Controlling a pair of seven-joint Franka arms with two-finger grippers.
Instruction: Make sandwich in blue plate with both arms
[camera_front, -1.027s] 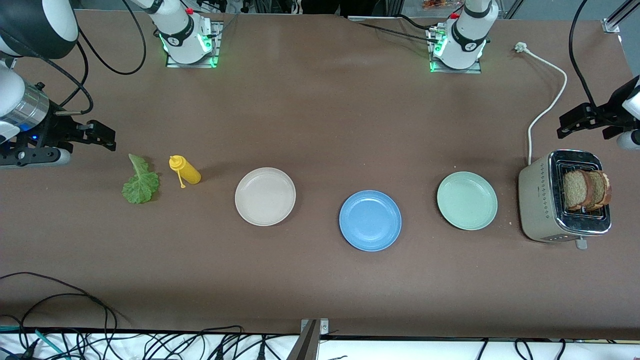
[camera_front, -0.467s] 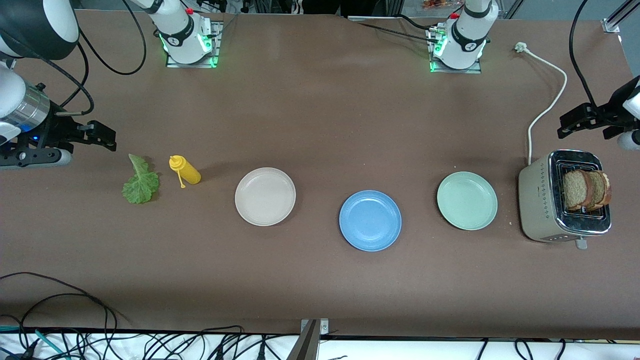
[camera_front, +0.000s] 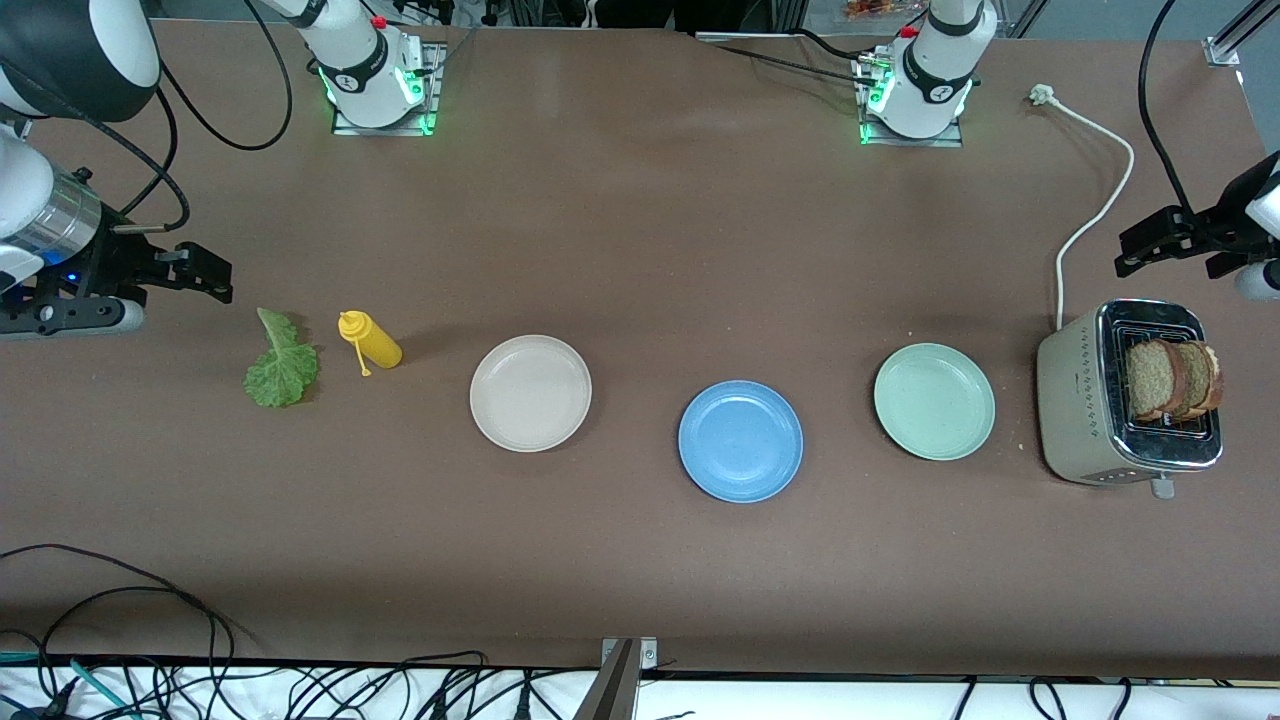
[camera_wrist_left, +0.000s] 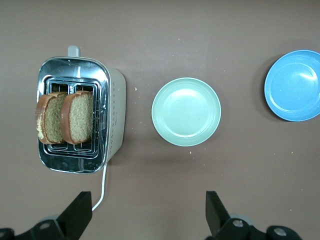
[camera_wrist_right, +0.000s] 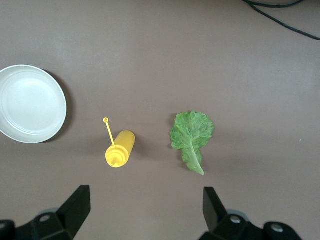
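Observation:
The blue plate (camera_front: 740, 441) lies empty at the middle of the table; it also shows in the left wrist view (camera_wrist_left: 293, 85). Two bread slices (camera_front: 1172, 379) stand upright in a toaster (camera_front: 1075, 410) at the left arm's end, also in the left wrist view (camera_wrist_left: 65, 123). The lettuce leaf (camera_front: 281, 365) lies flat on the table at the right arm's end, also in the right wrist view (camera_wrist_right: 191, 134). My left gripper (camera_front: 1125, 255) is open and empty, up over the table beside the toaster (camera_wrist_left: 148, 202). My right gripper (camera_front: 222, 280) is open and empty, over the table beside the lettuce (camera_wrist_right: 145, 196).
A yellow squeeze bottle (camera_front: 372, 342) lies beside the lettuce. A cream-white plate (camera_front: 530, 393) and a mint-green plate (camera_front: 934, 401) flank the blue plate, both empty. The toaster's white cord (camera_front: 1095, 200) runs toward the arms' bases. Black cables hang along the table's front edge.

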